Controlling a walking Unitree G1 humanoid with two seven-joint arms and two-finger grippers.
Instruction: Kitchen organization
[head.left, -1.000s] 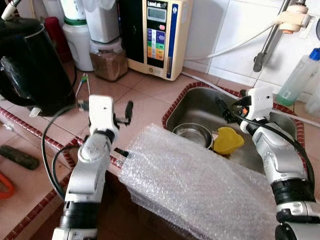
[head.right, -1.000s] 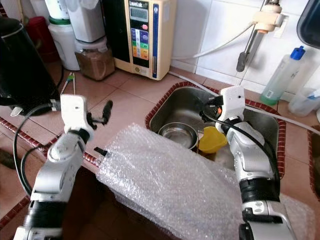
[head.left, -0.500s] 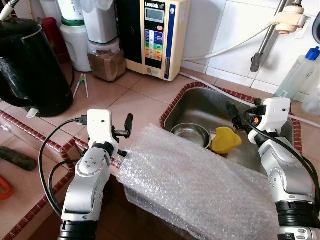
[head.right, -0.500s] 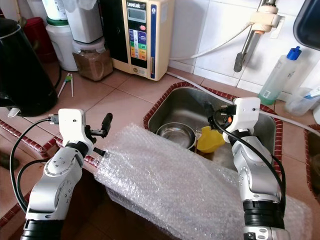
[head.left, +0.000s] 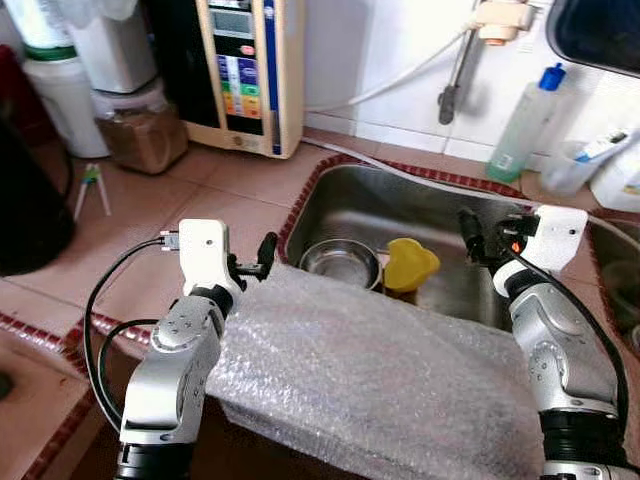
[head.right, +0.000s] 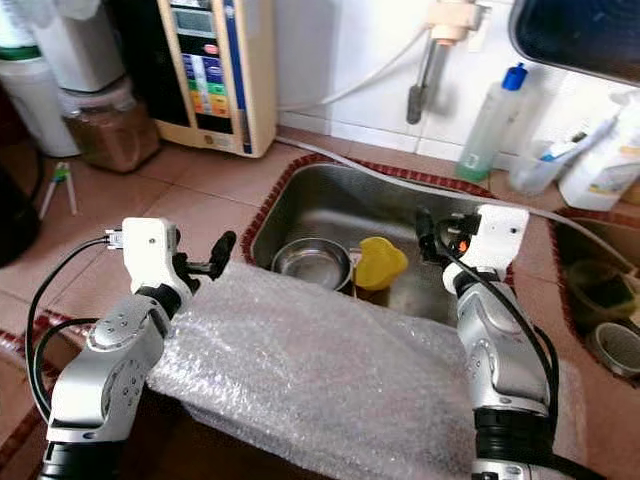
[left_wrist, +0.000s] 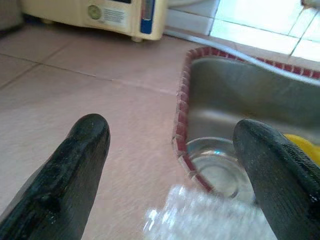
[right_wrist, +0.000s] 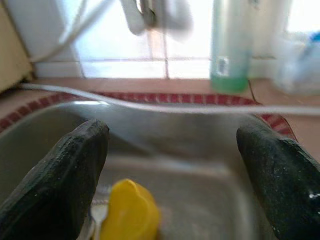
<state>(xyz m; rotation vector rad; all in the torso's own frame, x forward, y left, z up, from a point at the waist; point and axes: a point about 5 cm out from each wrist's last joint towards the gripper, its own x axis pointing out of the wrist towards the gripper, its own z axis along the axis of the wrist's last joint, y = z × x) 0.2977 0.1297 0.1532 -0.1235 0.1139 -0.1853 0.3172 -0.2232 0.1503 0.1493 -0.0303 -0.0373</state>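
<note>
Bubble wrap (head.left: 380, 375) drapes the sink (head.left: 345, 195) front between both grippers' open jaws.

White tiled wall (head.left: 380, 40) rises behind a terracotta-tiled counter (head.left: 190, 190) in daylight.

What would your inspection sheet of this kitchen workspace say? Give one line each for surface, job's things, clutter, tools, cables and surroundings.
Surface: tiled counter with a steel sink set in it.
Job's things: bubble wrap draped over the counter's front edge; steel bowl and yellow cup in the sink.
Clutter: jar, green bottle, filter unit.
Tools: left tool open at the wrap's corner; right tool open above the sink.
Cables: black cable looped by the left arm; white hose across the sink's back rim.
Surroundings: white tiled wall.
</note>
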